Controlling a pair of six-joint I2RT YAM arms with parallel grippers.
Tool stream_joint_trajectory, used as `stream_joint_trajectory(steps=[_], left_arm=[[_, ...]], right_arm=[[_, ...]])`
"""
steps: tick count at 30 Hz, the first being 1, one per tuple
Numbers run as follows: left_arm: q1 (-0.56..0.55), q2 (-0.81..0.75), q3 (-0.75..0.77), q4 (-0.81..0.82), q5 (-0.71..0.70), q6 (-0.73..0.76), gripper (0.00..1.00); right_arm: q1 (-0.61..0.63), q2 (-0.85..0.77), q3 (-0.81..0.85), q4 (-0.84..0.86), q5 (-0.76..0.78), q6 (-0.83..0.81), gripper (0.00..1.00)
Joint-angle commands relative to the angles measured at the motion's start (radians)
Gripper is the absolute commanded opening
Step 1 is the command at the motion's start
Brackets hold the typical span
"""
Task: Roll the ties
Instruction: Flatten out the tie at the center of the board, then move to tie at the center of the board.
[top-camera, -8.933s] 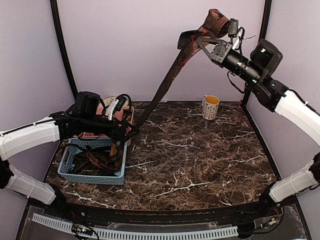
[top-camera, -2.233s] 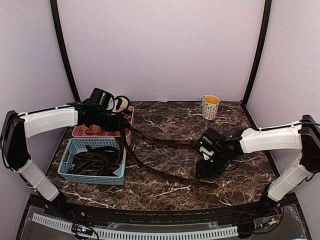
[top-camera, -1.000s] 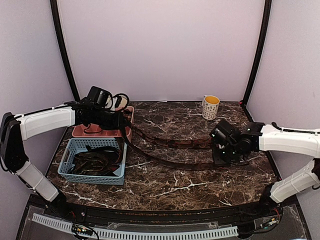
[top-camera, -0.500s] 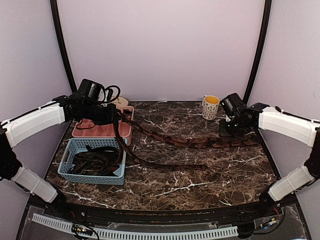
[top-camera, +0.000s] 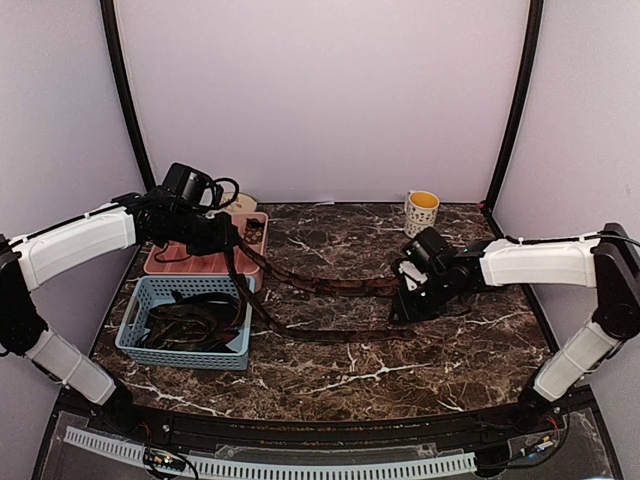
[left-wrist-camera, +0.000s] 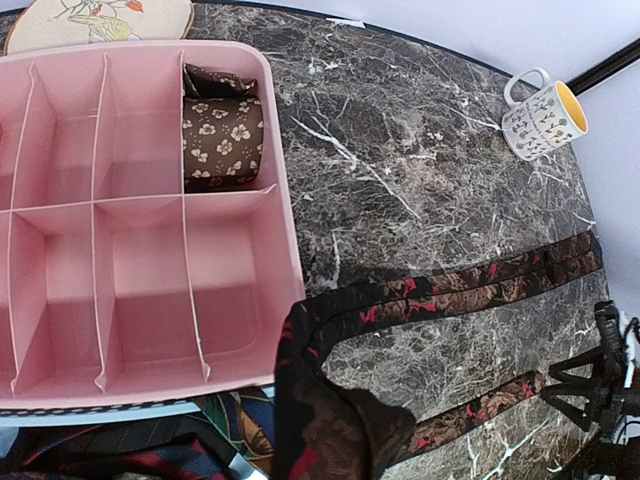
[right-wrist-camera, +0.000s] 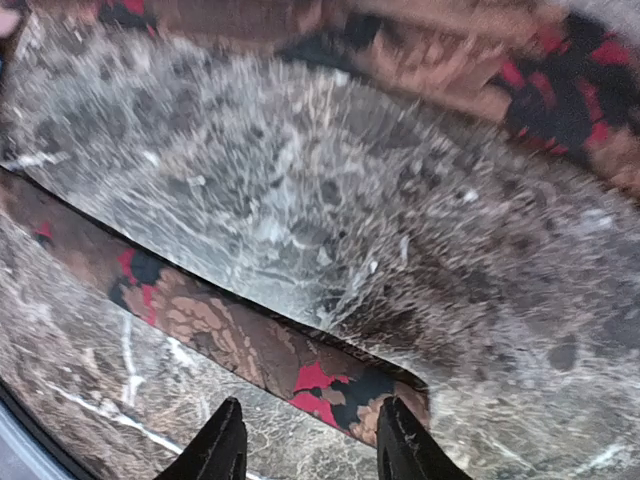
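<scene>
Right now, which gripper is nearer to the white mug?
Right. The right gripper is low over the table in front of the mug; the left gripper is far off at the pink tray, across the table.

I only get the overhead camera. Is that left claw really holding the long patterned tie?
Observer: Yes. Its wrist camera shows the tie bunched up right at the left gripper, which is shut on it.
Operator: Anything in the pink tray?
Observer: One rolled floral tie sits in a compartment of the pink tray.
Operator: And the right claw?
Observer: The right gripper is open. One end of the tie lies flat just ahead of it, not gripped.
</scene>
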Motion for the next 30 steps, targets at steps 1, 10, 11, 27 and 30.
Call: stream_joint_trajectory(steps=[1, 10, 11, 27, 30], left_arm=[[0.004, -0.003, -0.034, 0.043, 0.064, 0.011, 0.00], [-0.017, 0.049, -0.109, 0.177, 0.258, -0.005, 0.00], [-0.029, 0.062, -0.112, 0.188, 0.263, -0.007, 0.00], [-0.110, 0.367, 0.025, 0.080, 0.115, 0.049, 0.00], [-0.105, 0.321, -0.031, 0.010, -0.011, 0.061, 0.00]], right_arm=[[0.040, 0.093, -0.019, 0.022, 0.011, 0.021, 0.45], [0.072, 0.183, -0.055, 0.010, 0.102, 0.028, 0.38], [0.072, 0.193, -0.063, 0.013, 0.109, 0.031, 0.32], [0.070, 0.144, -0.064, -0.029, 0.199, 0.074, 0.00], [0.071, 0.124, -0.049, -0.039, 0.200, 0.077, 0.00]])
